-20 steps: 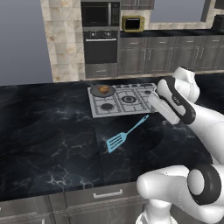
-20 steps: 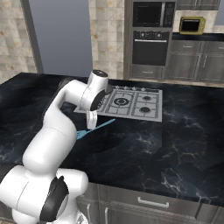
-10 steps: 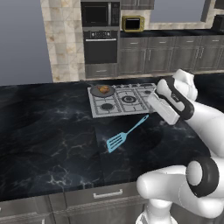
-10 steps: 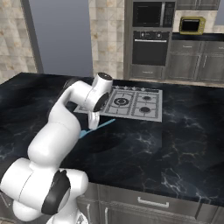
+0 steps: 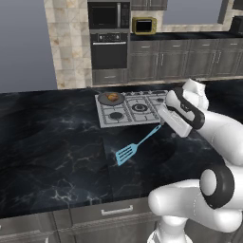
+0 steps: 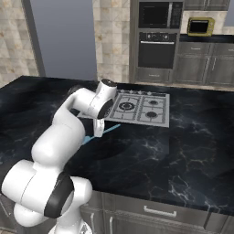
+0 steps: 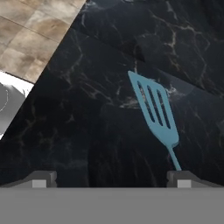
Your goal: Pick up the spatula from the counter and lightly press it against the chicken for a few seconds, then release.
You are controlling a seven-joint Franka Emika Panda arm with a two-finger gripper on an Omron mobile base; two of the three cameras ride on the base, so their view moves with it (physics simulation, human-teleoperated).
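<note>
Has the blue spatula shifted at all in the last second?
No. The spatula lies where it was on the counter, its handle tip by the cooktop's front edge.

Blue slotted spatula (image 7: 155, 111) lies flat on the black counter (image 7: 87, 131), its handle running toward the right tip of the claw (image 7: 112, 177), tips wide apart; tiled floor (image 7: 30, 39) beyond
</note>
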